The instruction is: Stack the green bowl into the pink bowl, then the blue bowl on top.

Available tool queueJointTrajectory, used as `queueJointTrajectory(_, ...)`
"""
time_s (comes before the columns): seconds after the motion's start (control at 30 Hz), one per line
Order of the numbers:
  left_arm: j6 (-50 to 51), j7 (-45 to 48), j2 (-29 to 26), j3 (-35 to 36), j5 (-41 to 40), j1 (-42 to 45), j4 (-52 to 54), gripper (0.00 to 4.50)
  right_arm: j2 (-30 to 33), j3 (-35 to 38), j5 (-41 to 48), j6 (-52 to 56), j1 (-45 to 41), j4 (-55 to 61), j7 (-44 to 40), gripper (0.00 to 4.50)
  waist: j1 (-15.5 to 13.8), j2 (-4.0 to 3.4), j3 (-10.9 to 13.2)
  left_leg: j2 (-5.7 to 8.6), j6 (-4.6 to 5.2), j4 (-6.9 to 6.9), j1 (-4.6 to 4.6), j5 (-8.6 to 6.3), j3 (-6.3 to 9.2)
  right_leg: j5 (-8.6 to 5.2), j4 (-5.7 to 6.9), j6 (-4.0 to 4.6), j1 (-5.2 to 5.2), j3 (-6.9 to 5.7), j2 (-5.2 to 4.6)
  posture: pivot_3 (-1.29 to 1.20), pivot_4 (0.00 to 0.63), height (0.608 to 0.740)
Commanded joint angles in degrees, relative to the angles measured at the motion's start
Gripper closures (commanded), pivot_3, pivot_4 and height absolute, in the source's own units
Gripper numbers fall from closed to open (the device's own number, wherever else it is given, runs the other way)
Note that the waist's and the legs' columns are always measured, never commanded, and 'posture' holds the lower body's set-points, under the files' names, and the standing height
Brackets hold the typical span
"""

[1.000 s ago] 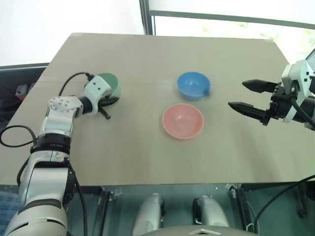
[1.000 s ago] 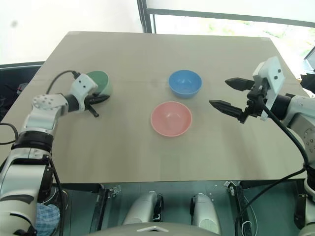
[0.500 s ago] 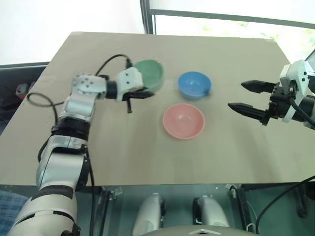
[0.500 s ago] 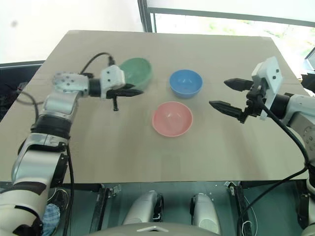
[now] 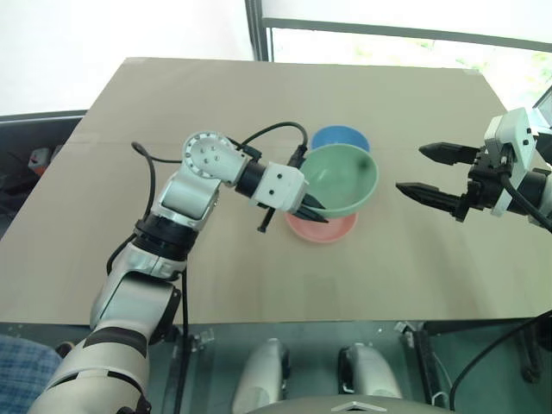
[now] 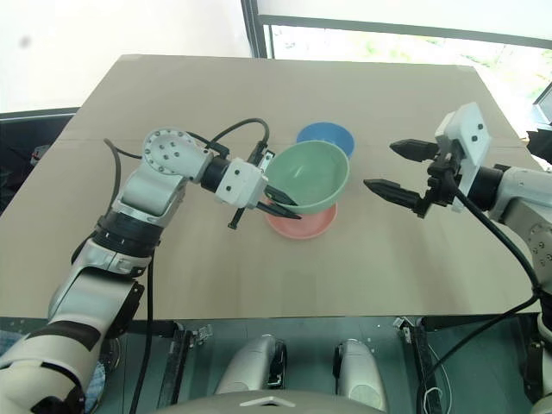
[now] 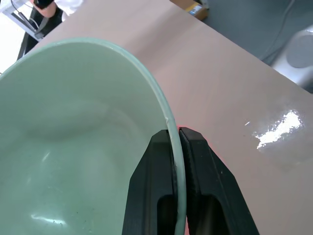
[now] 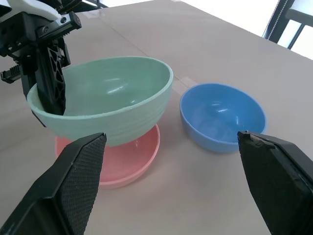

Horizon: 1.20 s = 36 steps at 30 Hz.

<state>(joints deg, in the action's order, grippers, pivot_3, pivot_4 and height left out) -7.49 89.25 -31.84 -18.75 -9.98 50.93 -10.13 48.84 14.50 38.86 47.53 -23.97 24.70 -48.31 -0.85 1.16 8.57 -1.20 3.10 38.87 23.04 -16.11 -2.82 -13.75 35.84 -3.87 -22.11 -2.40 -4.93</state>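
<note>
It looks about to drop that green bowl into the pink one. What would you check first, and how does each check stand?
1. Left gripper fingers pinch the pale mint-green plastic bowl's rim: ok.
2. Green bowl is above the salmon-pink plastic bowl: ok.
3. Green bowl level: not ok, it tilts.
4. Pink bowl has nothing inside: cannot tell, mostly covered.
5. Sky-blue plastic bowl stands apart beside them: ok.
6. Right gripper is open, clear of the bowls: ok.

Green bowl [image 5: 341, 179] above pink bowl [image 5: 323, 228]
</note>
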Motion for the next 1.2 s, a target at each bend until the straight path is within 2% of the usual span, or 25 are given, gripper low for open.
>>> queueJointTrajectory(0.03, -1.31, -1.25, 1.09, 0.62, -0.61, 0.58, 2.51, 3.68, 0.98, 2.29, 1.31, -0.45, 0.27, 2.9, 0.94, 0.0, -0.02, 0.0, 0.0, 0.0, 0.02, 0.03, 0.01, -0.01, 0.0, 0.0, 0.0, 0.0, 0.0, 0.0, 0.0, 0.0, 0.15, 0.74)
queueJointTrajectory(0.23, 1.46, -4.4, 3.65, 2.03, -1.98, 1.39, 2.86, 1.54, 1.03, 1.76, 1.74, -0.78, 0.23, 2.72, 1.45, 0.0, -0.02, 0.0, 0.0, 0.0, 0.1, 0.17, 0.06, -0.06, 0.02, 0.0, 0.0, -0.01, 0.03, 0.0, -0.02, 0.0, 0.15, 0.74)
queueJointTrajectory(0.27, 3.5, -5.4, 4.0, 2.61, -2.63, 1.52, 2.94, 1.41, 1.1, 1.66, 1.73, -0.88, 0.22, 2.63, 1.37, 0.0, -0.01, 0.0, 0.0, 0.0, 0.1, 0.18, 0.06, -0.06, 0.02, 0.0, 0.0, -0.01, 0.04, 0.0, -0.02, 0.0, 0.15, 0.74)
queueJointTrajectory(0.4, 11.77, -8.9, 3.9, 5.21, -5.13, 1.42, 3.02, 1.41, 1.14, 0.72, 0.89, -1.77, -0.11, 1.55, 1.08, 0.0, 0.06, 0.0, 0.0, -0.01, 0.11, 0.22, 0.05, -0.06, 0.03, 0.0, 0.01, -0.01, 0.04, 0.0, -0.02, 0.0, 0.15, 0.74)
queueJointTrajectory(0.57, 23.28, -17.54, 3.34, 11.8, -8.82, -0.25, 4.16, 1.41, 0.46, -3.26, -2.69, -3.71, -2.69, -0.92, 2.06, 0.0, 0.12, 0.0, 0.0, -0.03, 0.1, 0.23, 0.02, -0.06, 0.03, 0.0, 0.01, -0.01, 0.04, 0.01, -0.01, 0.0, 0.15, 0.74)
queueJointTrajectory(0.67, 31.9, -23.67, -0.03, 18.95, -12.33, -5.52, 7.72, 1.41, 0.39, -9.22, -9.74, -6.54, -6.44, -6.18, 3.91, 0.0, 0.86, -0.03, -0.01, -0.05, 0.1, 0.22, -0.01, -0.06, -0.01, 0.0, 0.03, -0.02, 0.03, 0.07, -0.01, 0.0, 0.15, 0.74)
queueJointTrajectory(0.83, 37.85, -27.93, -6.41, 24.78, -14.49, -13.67, 15.57, 1.41, -1.55, -16.18, -16.3, -9.47, -11.0, -12.98, 3.66, 0.0, 1.33, -0.03, 0.01, -0.08, 0.08, 0.12, -0.02, -0.05, -0.01, 0.0, 0.03, -0.01, 0.02, 0.05, -0.01, 0.0, 0.15, 0.74)
queueJointTrajectory(0.97, 44.87, -31.63, -10.07, 31.94, -19.68, -22.14, 24.72, 1.41, -7.16, -24.42, -23.85, -14.63, -18.07, -22.35, 3.18, 0.0, 1.52, -0.02, 0.01, -0.04, 0.08, 0.14, 0.02, -0.06, -0.01, 0.0, 0.01, -0.02, 0.02, 0.05, -0.06, 0.0, 0.15, 0.74)
queueJointTrajectory(1.1, 47.72, -33.5, -12.19, 35.84, -22.82, -28.55, 30.81, 1.41, -12.3, -29.52, -29.34, -21.21, -24.86, -32.72, 0.74, 0.0, 1.41, -0.03, 0.03, -0.05, 0.05, 0.13, -0.01, -0.05, 0.03, 0.0, 0.0, -0.01, 0.03, -0.02, -0.06, 0.0, 0.15, 0.74)
queueJointTrajectory(1.2, 48.92, -35.69, -12.91, 38.92, -24.51, -33.16, 34.55, 1.41, -18.51, -32.46, -32.76, -26.96, -30.63, -43.54, -0.51, 0.0, 1.64, -0.03, 0.03, -0.05, 0.02, 0.13, -0.05, -0.04, 0.01, 0.0, -0.01, -0.01, 0.04, -0.01, -0.05, 0.0, 0.15, 0.74)
